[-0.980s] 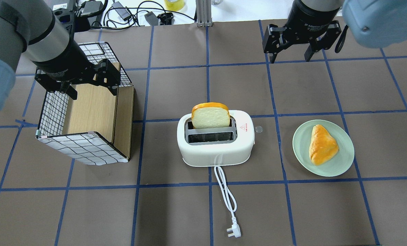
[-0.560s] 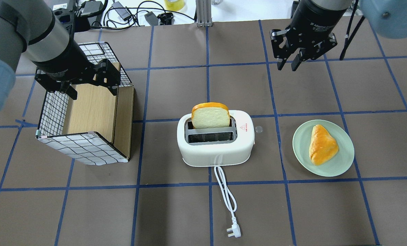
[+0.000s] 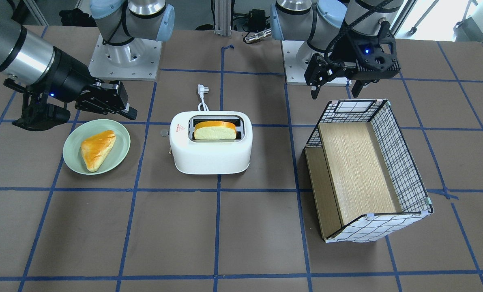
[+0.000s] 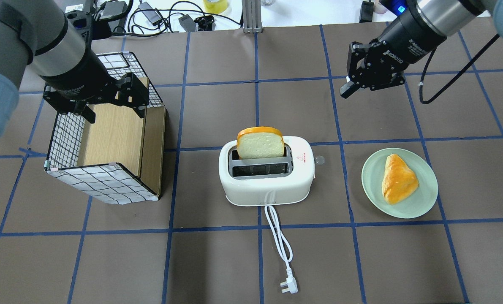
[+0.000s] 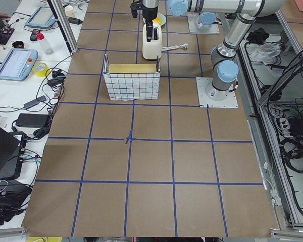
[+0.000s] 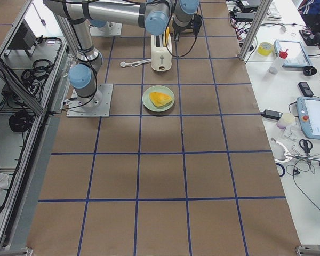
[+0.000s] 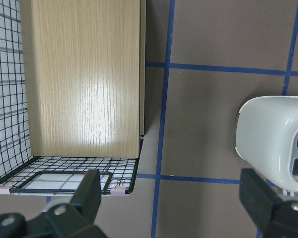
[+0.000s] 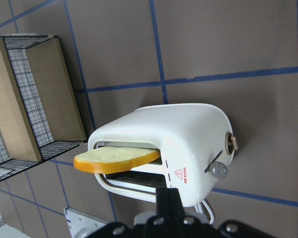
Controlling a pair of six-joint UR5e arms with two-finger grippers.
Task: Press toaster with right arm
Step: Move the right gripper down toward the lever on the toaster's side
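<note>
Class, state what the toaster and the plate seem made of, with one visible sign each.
The toaster: probably glossy white plastic, given its moulded rounded corners and soft highlights. The plate: smooth pale green, plastic or glazed ceramic; the look leaves that open.

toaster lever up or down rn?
Up. The bread slice stands well out of the toaster slot, and the lever knob sits near the top of its side. The right gripper is apart from it.
</note>
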